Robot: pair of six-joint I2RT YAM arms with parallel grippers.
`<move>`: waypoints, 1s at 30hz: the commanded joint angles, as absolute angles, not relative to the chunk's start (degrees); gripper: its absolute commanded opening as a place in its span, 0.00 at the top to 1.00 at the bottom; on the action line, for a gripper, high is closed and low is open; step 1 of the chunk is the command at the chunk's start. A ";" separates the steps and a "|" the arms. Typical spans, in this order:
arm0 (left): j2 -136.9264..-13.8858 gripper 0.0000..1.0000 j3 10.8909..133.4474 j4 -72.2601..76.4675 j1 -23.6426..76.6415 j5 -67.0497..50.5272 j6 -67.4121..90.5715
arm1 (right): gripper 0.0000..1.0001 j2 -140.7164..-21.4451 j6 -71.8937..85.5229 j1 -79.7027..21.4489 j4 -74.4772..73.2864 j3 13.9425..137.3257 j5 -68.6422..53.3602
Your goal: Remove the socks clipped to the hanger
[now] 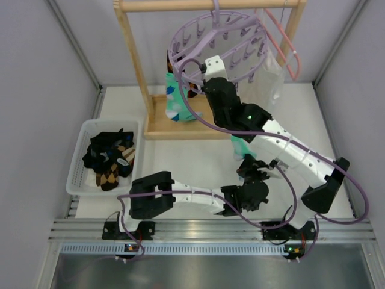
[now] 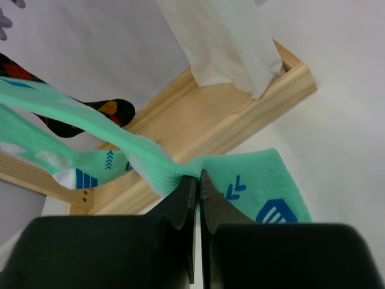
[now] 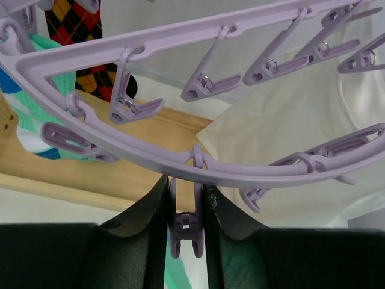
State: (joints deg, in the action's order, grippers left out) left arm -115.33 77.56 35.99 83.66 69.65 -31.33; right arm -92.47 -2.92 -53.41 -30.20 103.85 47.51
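Left jaws pinch a ribbed teal sock (image 2: 252,174); right jaws squeeze a lavender plastic clip (image 3: 186,232) on the hanger (image 3: 150,158).

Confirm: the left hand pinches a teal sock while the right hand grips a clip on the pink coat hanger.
Wrong hanger: the right wrist view shows the right hand gripping a clip on the lavender ring hanger. The rest stands.

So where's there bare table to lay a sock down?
Bare table lies right of the cloth bag, up to the wall, and between the wooden base, basket and left arm. Under the hanger it's crowded: socks, bag and an arm.
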 commanded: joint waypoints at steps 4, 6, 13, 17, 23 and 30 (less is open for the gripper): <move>-107.59 1.00 68.22 37.79 83.15 71.09 -22.69 | 0.93 -87.54 -1.32 -52.82 -25.22 101.43 45.01; -104.08 1.00 64.10 37.71 82.27 72.24 -21.45 | 0.91 -86.93 -0.36 -52.04 -25.66 100.47 43.16; -85.99 1.00 54.07 35.34 77.70 75.41 -19.51 | 0.56 -80.70 3.95 -48.17 -24.43 95.37 35.78; -79.29 1.00 53.53 30.42 74.02 77.07 -20.13 | 0.43 -77.00 6.23 -46.15 -24.43 92.65 30.16; -70.85 1.00 54.57 16.56 67.61 77.17 -14.34 | 0.15 -68.65 8.17 -45.35 -23.12 86.33 26.81; -66.45 1.00 66.26 -17.49 54.32 64.51 7.92 | 0.04 -58.02 9.05 -45.44 -21.28 78.23 26.72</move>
State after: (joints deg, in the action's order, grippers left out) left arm -70.06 61.47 -3.29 57.93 69.12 -1.08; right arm -61.67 7.75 -46.04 -25.41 80.71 27.92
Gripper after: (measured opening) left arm 0.017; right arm 0.950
